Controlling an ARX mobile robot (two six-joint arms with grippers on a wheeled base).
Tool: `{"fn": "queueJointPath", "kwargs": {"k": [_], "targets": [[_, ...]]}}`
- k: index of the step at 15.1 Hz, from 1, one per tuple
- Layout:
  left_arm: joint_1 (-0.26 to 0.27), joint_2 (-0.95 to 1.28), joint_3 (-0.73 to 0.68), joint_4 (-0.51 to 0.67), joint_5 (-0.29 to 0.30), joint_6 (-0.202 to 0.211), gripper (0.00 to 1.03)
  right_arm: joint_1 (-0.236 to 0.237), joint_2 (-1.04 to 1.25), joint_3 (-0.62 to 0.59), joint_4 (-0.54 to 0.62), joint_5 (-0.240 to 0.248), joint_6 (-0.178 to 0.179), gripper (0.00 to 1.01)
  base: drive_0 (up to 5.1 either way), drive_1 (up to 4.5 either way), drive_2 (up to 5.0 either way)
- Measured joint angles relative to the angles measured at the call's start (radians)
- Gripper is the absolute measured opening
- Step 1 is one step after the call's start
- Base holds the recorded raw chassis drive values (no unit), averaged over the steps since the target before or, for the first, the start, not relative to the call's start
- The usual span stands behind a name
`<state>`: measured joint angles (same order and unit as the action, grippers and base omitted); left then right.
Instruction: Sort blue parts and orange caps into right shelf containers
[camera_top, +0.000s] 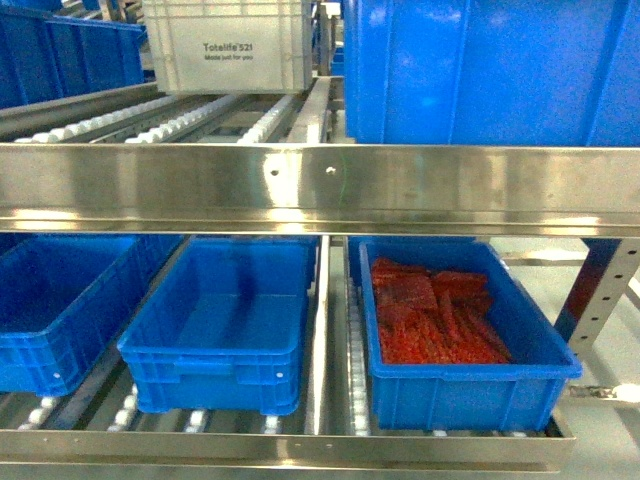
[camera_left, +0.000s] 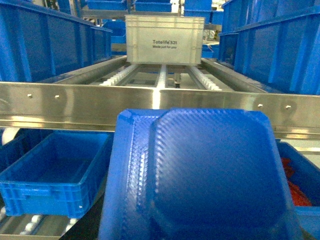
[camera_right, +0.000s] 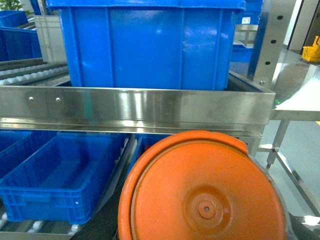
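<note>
Up top, a white crate (camera_top: 228, 45) reads "Totelife 521, Made just for you". Below the steel rail (camera_top: 320, 185), the right container (camera_top: 470, 385) holds red pieces; the middle container (camera_top: 215, 345) sits beside it. A blue part (camera_left: 200, 180) and an orange cap (camera_right: 200, 192) fill the wrist views; both tools are a little under half open.

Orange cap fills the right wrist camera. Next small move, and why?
Probably shift the whole robot left along the shelf, arms still held back. The orange cap sits just before that shelf, and the right-hand bin already holds reddish-orange pieces; the middle bin looks empty.
</note>
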<state>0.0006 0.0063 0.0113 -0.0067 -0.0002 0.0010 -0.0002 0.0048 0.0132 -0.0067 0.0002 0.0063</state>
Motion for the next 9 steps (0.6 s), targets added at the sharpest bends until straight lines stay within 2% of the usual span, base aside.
{"fn": "queueJointPath", "kwargs": {"k": [9], "targets": [[0.000,0.000,0.000,-0.001,-0.002,0.000,0.42,0.000,0.000,0.000,0.000,-0.001,0.000,0.44,-4.9,2.47,2.5]]}}
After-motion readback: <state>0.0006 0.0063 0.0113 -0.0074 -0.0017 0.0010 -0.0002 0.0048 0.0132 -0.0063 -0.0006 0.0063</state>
